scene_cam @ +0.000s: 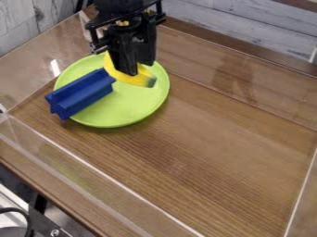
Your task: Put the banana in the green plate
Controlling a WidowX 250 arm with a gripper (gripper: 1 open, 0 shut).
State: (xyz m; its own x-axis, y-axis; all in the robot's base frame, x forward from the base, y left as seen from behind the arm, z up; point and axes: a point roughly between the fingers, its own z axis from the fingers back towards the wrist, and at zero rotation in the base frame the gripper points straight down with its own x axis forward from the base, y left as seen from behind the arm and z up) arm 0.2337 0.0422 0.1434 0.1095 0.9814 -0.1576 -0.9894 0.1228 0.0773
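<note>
Pinching the banana (120, 74) over the green plate (125, 112), the gripper (132, 70) has it directly below, long axis slanting toward the view's lower right.

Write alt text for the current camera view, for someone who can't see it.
A black robot gripper is closed on a yellow banana over a round green plate on a wooden table. A blue block lies across the plate's left side in the image.

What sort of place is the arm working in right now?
Probably a lab workbench mock-up: a brown wooden tabletop, whitewashed wooden planks behind, and black cables at the lower left corner.
</note>
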